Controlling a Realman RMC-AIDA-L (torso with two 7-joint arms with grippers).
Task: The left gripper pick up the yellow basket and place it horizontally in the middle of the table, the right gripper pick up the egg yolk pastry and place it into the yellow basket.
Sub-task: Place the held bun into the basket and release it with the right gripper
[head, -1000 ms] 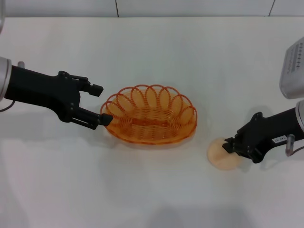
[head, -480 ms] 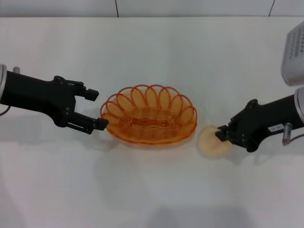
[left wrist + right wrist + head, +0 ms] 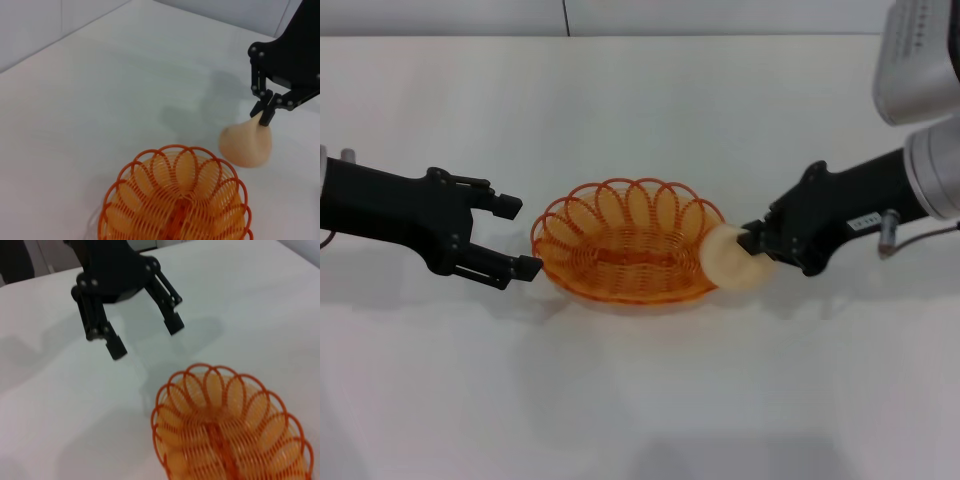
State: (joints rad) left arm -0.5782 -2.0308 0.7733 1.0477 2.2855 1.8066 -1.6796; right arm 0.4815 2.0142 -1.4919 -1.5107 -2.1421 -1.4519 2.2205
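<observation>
On the white worktop [image 3: 640, 400], the yellow basket [image 3: 632, 242] lies flat with its long side running left to right, about midway across the surface, its looped rim upward and its woven bottom down. At its right end, the right gripper [image 3: 752, 242] holds the egg yolk pastry [image 3: 732, 258] off the surface, its fingers clamped on the upper part of the pale bun, which hangs tilted in the air by the basket's right rim; from the left wrist view the pastry [image 3: 246, 145] dangles from the pinched fingertips just beyond the basket [image 3: 176, 200], its shadow falling on the worktop behind. To the basket's left, the left gripper [image 3: 515, 238] hovers just clear of the rim with its fingers spread apart and nothing between them, the nearer fingertip almost level with the basket's left end; the right wrist view shows that same black claw [image 3: 145, 332] open above the worktop beyond the basket [image 3: 230, 425].
</observation>
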